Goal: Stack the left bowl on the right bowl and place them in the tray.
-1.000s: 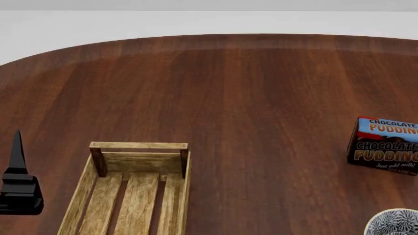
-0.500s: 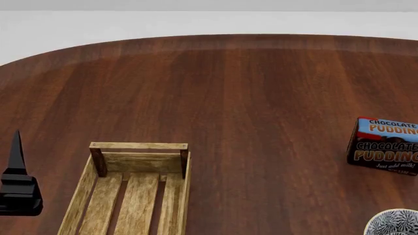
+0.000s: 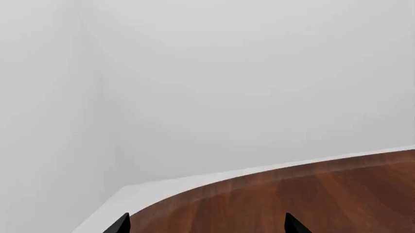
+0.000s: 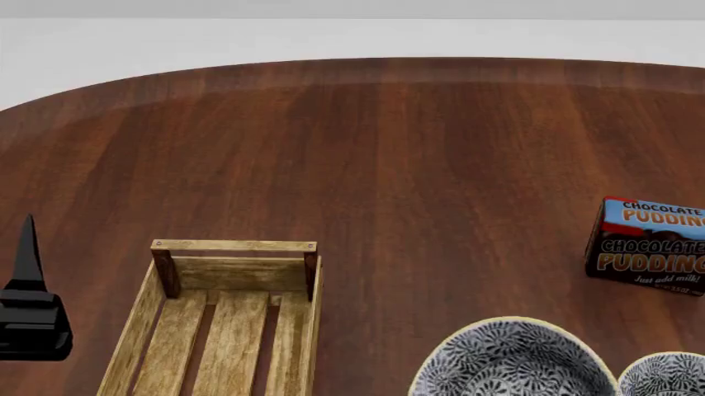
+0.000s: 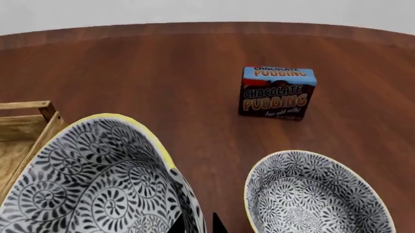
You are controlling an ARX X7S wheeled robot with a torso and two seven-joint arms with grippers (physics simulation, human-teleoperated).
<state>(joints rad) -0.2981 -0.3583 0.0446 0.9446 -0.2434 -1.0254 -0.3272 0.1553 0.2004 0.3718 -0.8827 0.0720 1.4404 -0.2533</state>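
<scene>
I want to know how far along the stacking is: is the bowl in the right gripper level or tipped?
Tipped. In the right wrist view the held bowl leans, its rim raised, beside the other bowl, which sits flat on the table.

Two black fingertips point(image 3: 120, 224) show at the bottom of the picture, with the brown table's point(image 3: 311, 194) curved edge and a pale wall point(image 3: 246, 77) beyond.

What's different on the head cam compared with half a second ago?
A large patterned bowl has come into view at the bottom, between the tray and the small bowl. The right wrist view shows the right claw at its rim. The tray, pudding box, small bowl and left claw stayed put.
</scene>
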